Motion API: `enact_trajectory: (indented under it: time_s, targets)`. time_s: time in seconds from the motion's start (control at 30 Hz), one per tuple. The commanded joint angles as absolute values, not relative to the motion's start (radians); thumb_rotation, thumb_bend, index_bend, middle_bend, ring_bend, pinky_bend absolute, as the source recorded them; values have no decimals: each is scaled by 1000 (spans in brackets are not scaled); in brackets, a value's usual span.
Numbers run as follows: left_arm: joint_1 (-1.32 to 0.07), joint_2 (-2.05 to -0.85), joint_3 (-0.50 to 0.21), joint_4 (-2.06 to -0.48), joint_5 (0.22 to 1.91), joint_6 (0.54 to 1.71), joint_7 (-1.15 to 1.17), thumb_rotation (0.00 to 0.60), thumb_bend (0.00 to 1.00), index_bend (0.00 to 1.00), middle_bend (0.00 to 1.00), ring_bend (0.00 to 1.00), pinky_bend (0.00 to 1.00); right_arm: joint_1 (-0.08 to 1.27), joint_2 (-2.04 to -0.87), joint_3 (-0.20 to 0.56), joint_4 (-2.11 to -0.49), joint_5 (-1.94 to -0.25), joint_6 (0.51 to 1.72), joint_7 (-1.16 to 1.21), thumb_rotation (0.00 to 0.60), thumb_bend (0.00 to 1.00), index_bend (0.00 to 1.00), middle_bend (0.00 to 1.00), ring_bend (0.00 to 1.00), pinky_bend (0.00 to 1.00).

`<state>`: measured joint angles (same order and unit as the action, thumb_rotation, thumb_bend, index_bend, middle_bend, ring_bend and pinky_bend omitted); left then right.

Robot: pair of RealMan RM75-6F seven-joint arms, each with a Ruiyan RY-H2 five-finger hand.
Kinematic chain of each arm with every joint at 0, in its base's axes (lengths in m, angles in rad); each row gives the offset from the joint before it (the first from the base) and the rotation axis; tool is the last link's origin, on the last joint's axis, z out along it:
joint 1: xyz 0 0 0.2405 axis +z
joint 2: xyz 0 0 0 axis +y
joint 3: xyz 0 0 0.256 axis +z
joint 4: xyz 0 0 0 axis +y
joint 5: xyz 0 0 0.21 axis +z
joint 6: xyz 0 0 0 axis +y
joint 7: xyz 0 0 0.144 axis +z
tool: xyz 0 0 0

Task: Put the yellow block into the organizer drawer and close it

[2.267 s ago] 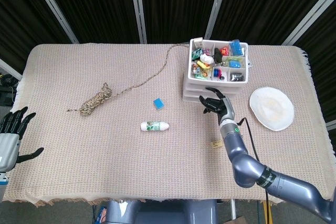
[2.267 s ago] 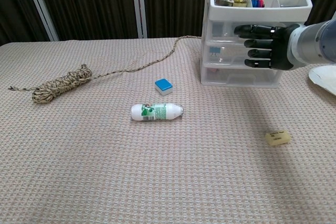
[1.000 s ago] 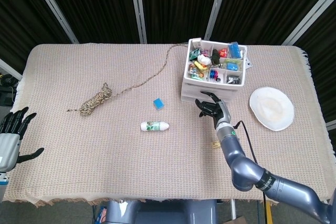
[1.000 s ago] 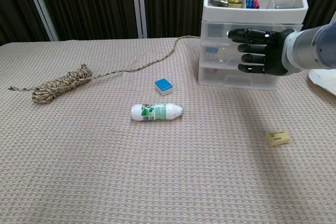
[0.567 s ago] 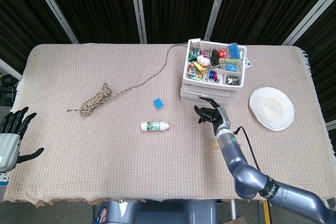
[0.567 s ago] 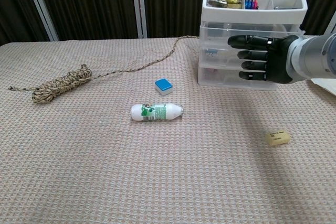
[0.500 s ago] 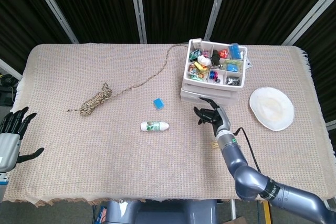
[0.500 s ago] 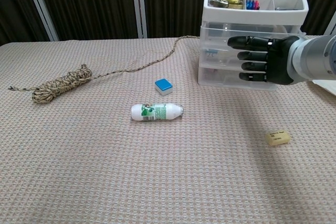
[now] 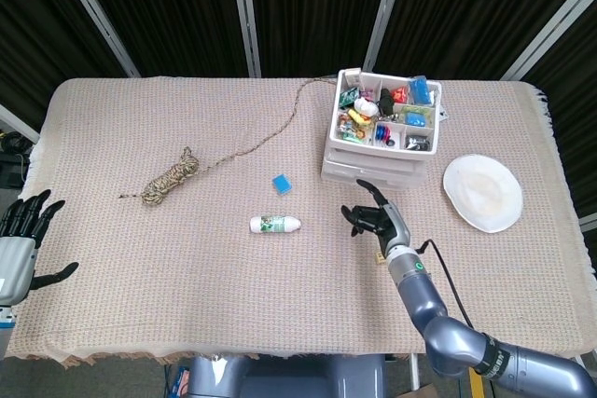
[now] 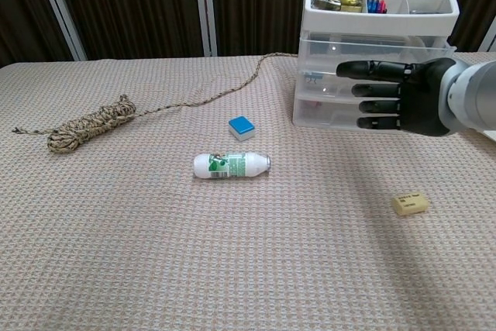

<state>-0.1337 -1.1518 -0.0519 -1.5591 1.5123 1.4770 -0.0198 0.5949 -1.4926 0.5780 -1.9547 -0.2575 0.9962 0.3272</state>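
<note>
The yellow block [image 10: 410,204] lies on the woven cloth at the right, below and in front of my right hand. The organizer [image 9: 381,142] is a clear set of drawers [image 10: 364,83] with a top tray full of small items; its top drawer looks partly open. My right hand [image 10: 395,103] hovers in front of the drawer fronts with fingers stretched out toward the left, holding nothing. In the head view my right hand [image 9: 371,219] is a short way off the organizer's front. My left hand [image 9: 23,230] is at the far left edge, fingers spread and empty.
A coiled rope [image 9: 173,174] with a long tail runs from the left toward the organizer. A blue block [image 10: 242,126] and a white bottle [image 10: 231,164] on its side lie mid-table. A white plate [image 9: 482,192] sits right of the organizer.
My right hand has drawn back from the organizer's drawer fronts toward the near table edge. The organizer shifted and rocked slightly and has settled. The yellow block has not moved.
</note>
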Motion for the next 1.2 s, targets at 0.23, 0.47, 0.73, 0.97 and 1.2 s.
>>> enact_trajectory:
  time_s: [0.23, 0.47, 0.73, 0.97, 1.2]
  targets:
    - [-134, -1151, -51, -1559, 1514, 1477, -22, 600, 158, 109, 0, 0, 0, 534, -1477, 496, -2098, -501, 1134, 266, 600, 239, 145, 804, 797, 663]
    - [-134, -1152, -51, -1555, 1519, 1481, -20, 600, 160, 109, 0, 0, 0, 561, -1467, 390, -2107, -725, 1338, -24, 600, 240, 163, 800, 795, 663]
    - [-131, -1169, -54, -1528, 1544, 1514, 3, 600, 162, 109, 0, 0, 0, 610, -1439, 337, -2084, -751, 1449, -350, 600, 240, 163, 800, 795, 663]
    - [-129, -1186, -56, -1500, 1562, 1539, 5, 600, 157, 110, 0, 0, 0, 657, -1416, 348, -2071, -631, 1442, -521, 600, 240, 163, 800, 793, 663]
    - [-129, -1192, -62, -1488, 1567, 1555, -12, 600, 162, 102, 0, 0, 0, 684, -1426, 368, -2023, -565, 1424, -558, 600, 239, 162, 799, 791, 663]
